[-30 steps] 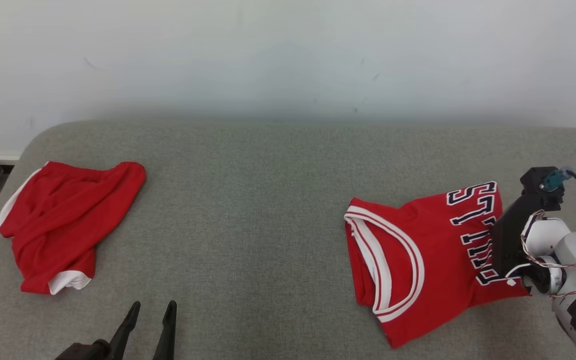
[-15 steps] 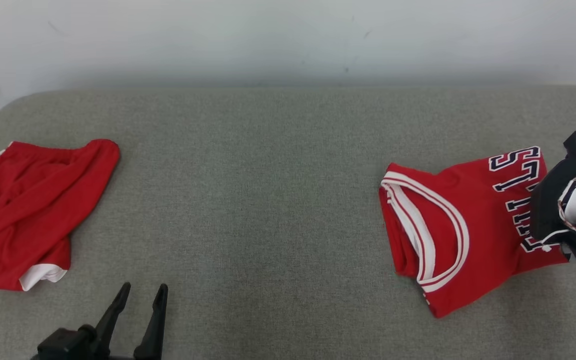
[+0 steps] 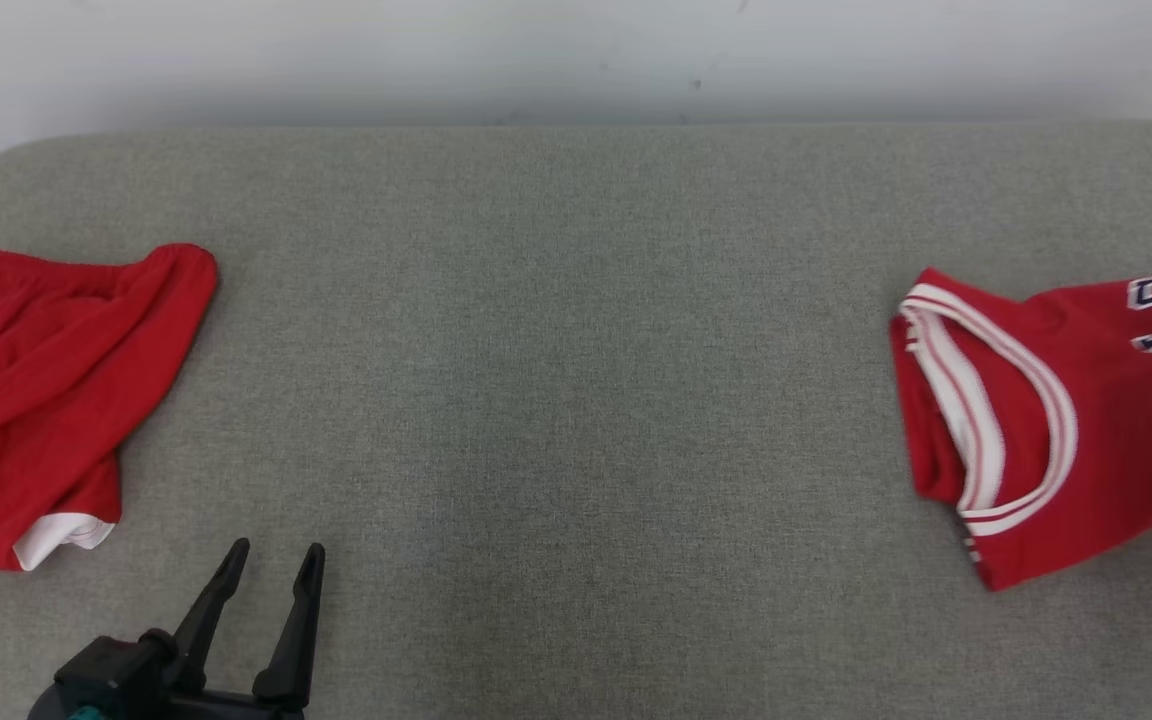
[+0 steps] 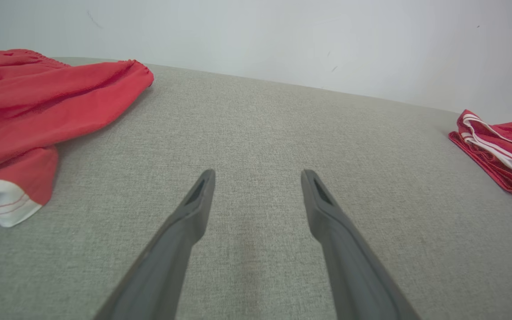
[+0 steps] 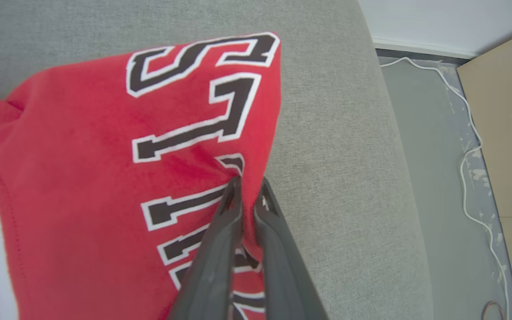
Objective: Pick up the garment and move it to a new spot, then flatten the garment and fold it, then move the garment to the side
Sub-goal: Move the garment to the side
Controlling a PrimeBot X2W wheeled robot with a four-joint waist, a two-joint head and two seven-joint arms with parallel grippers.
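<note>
Jersey sits at the far right of the grey upholstered surface in my head view. It is red and doubled over on itself, with its white-striped neckline turned toward the middle and its right part running off the edge of the frame. On the right wrist feed I can see the right gripper with its two dark fingers drawn almost together. They pinch the jersey's right-hand edge just beside the dark, white-outlined letters, and the cloth puckers where the tips bite it. Beyond that edge the cushion rounds off, and past it I make out a grey floor with a pale cable trailing across it and a tan wooden panel. The left gripper shows at the lower left of the head view. Its fingers are spread wide with nothing between them, and they point up the frame over bare fabric; I cannot tell whether they touch it. A pair of red shorts with a white hem lies crumpled at the left end of the surface, near that gripper but apart from it and well away from the jersey. A pale wall runs behind the surface.
</note>
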